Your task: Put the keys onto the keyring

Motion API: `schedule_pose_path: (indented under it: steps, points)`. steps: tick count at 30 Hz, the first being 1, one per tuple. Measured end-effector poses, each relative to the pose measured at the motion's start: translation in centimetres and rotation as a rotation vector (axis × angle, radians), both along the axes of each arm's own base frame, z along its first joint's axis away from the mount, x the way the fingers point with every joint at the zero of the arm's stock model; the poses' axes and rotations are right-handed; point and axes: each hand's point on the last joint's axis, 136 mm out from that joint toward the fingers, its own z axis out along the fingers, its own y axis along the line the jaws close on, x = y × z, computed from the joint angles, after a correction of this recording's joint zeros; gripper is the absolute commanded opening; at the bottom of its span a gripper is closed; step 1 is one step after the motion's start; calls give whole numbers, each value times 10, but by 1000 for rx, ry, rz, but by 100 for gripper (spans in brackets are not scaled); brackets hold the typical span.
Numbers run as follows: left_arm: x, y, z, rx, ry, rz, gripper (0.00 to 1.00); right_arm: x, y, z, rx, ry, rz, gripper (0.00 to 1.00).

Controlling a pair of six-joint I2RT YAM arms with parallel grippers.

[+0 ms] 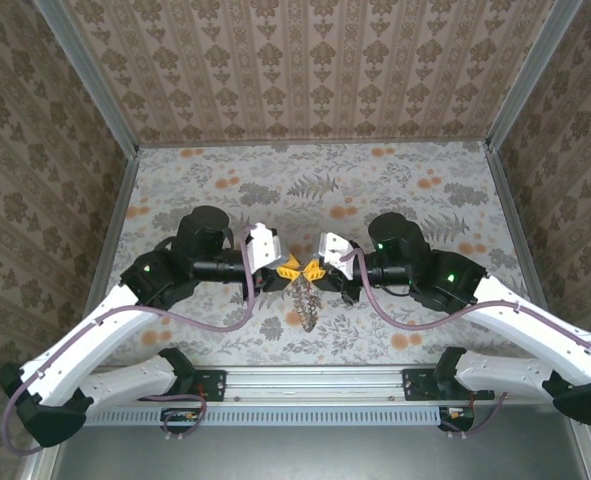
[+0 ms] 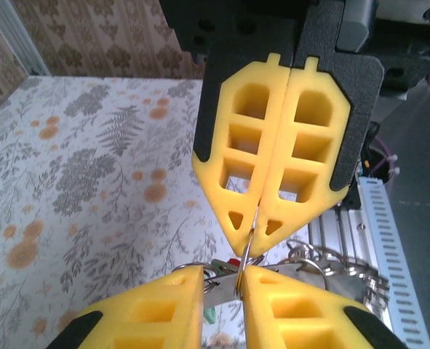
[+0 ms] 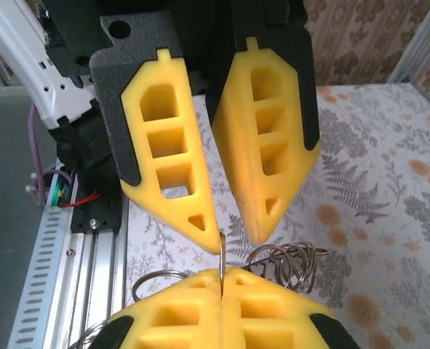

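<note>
My two grippers meet tip to tip over the middle of the table, left gripper [image 1: 287, 268] and right gripper [image 1: 317, 270]. The right gripper [image 3: 220, 275] is shut on a thin silver ring [image 3: 220, 247] standing on edge. The left gripper [image 2: 222, 275] is open, and the ring [image 2: 245, 254] rests against the inner face of one of its fingers [image 2: 302, 305]. A silver key blade [image 2: 220, 289] lies across that gap, with a red tag [image 2: 235, 260] and a green tag [image 2: 211, 314] beside it. The coiled keyring [image 3: 291, 258] hangs just below the grippers [image 1: 303, 305].
A floral cloth [image 1: 395, 190] covers the table, which is boxed in by patterned walls with metal posts [image 1: 520, 80]. An aluminium rail [image 1: 315, 385] runs along the near edge, carrying both arm bases. Purple cables [image 1: 225, 320] loop beside the arms.
</note>
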Motion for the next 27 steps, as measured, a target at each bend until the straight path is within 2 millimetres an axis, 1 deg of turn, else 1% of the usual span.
schedule_pose_path:
  steps: [5,6,7,11,12,14,16,21,24,27]
  points:
    - [1,-2,-12,56,7,-12,14,2,2,-6,-25,15,-2,0]
    - [1,-2,-13,60,9,-14,10,2,2,-7,-26,16,-2,0]
    - [1,-3,-14,61,9,-18,0,3,2,-7,-27,16,-3,0]
    - [-3,-3,-12,48,10,-41,0,3,2,-7,-26,16,-4,0]
    - [-5,-2,-12,40,13,-46,0,3,2,-7,-25,17,0,2]
    - [-10,1,-10,12,16,-55,0,0,3,-5,-19,19,10,12]
    - [-15,5,-4,-41,23,-67,0,-3,5,0,1,12,29,18]
    - [-28,16,25,-182,18,-103,0,-10,4,14,60,-16,52,23]
    - [-37,17,39,-245,13,-146,0,-15,3,17,86,-22,76,26]
    - [-40,15,44,-283,21,-178,0,-21,4,18,102,-17,106,28]
